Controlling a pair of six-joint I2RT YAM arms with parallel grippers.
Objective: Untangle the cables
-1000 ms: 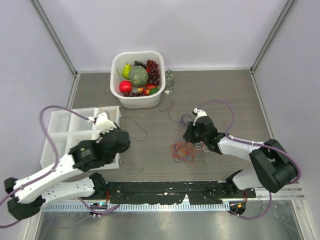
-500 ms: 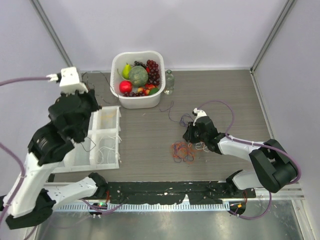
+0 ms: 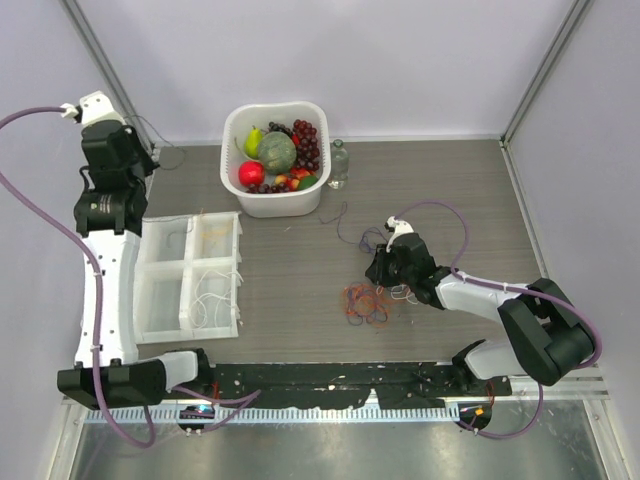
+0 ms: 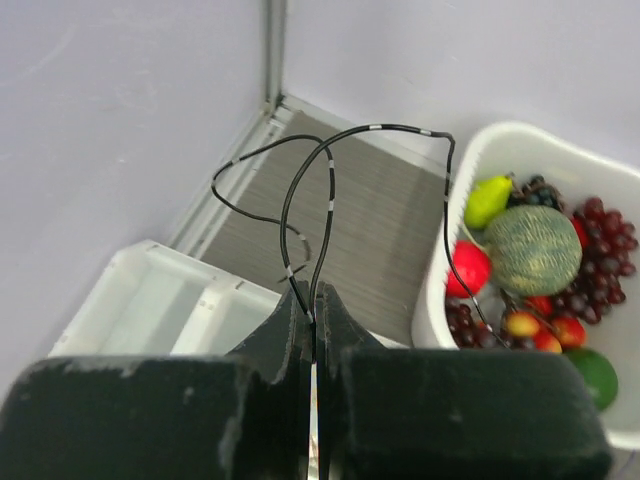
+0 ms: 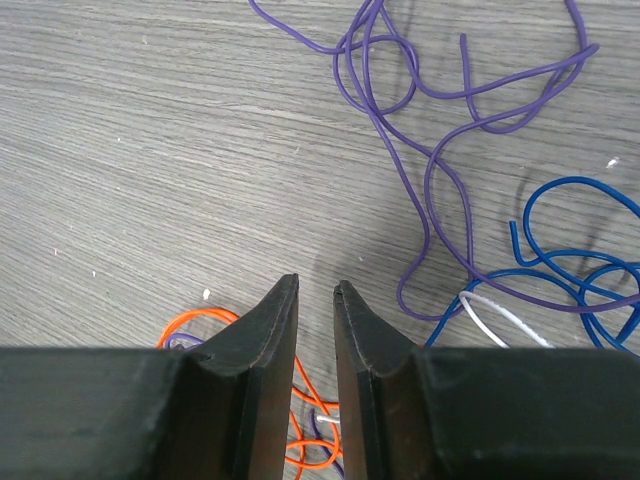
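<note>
Left pincer (image 4: 312,296) swung to far-left corner, clamped black cable (image 4: 385,127) looping forward

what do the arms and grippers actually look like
The left arm and right arm match: white links joined by bulky black joint housings. A mauve hose runs loosely along each arm. The left gripper and right gripper have matte black, wedge-shaped fingers that taper to narrow tips. No markings are visible.

Lab cell — blank panels (image 3: 350,60) (aluminium-framed)
</note>
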